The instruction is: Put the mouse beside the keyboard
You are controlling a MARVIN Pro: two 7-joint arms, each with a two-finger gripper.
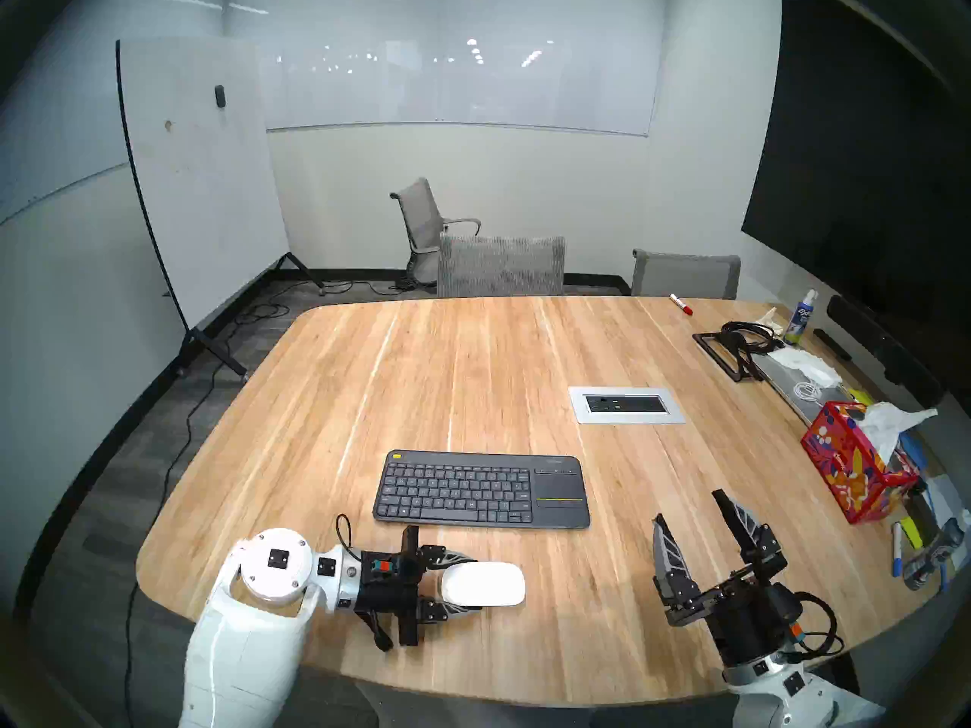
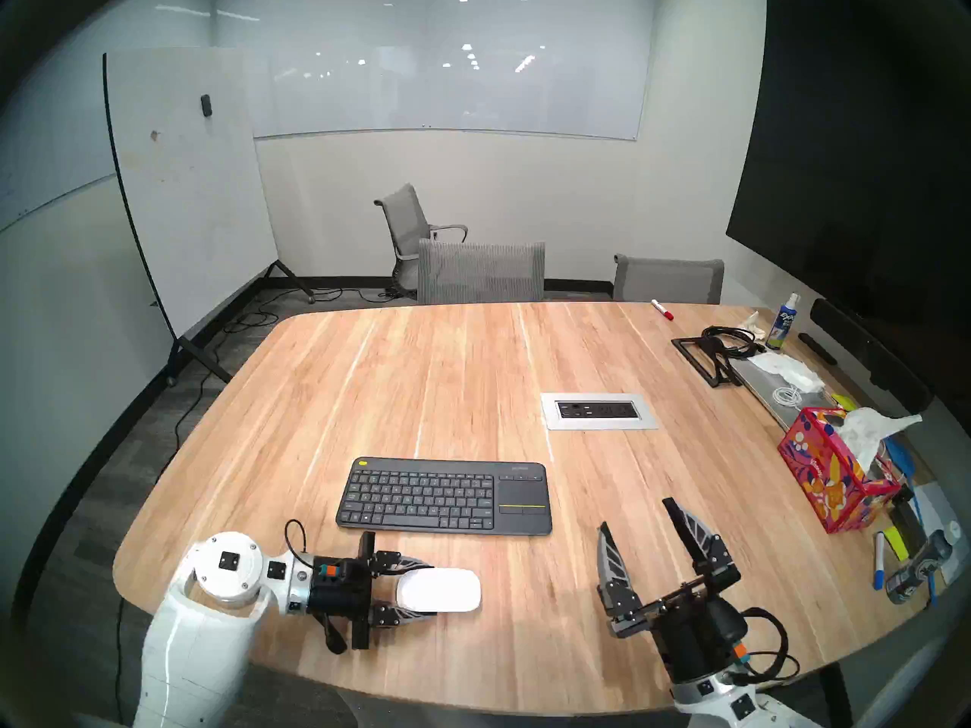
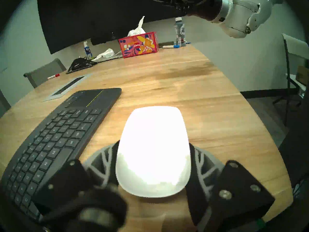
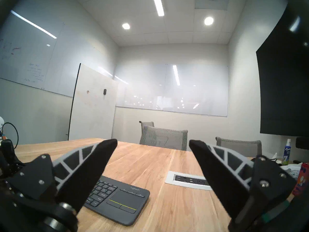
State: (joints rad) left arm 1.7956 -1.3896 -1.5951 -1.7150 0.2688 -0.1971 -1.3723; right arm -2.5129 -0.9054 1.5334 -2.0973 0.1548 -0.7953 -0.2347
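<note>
Meeting rm, wood worktop (image 1: 473, 354) w/ whiteboards behind. Left end effector (image 1: 475, 585) clamped on the white mouse (image 1: 483, 583) by its rear sides, near the front edge, just in front of the dark grey keyboard (image 1: 481, 489), not touching it. Right end effector (image 1: 693, 527) spread wide, nothing in it, raised at the right, apart from both.

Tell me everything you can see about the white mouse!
The mouse is smooth, shiny white and shaped like a low rounded pebble, with no buttons or wire showing. It looks like hard plastic. The left gripper is shut on its back half, one finger on each side, and its front pokes out toward the robot's right. It is on the near side of the keyboard, not touching it. Whether it rests on the table cannot be told.
</note>
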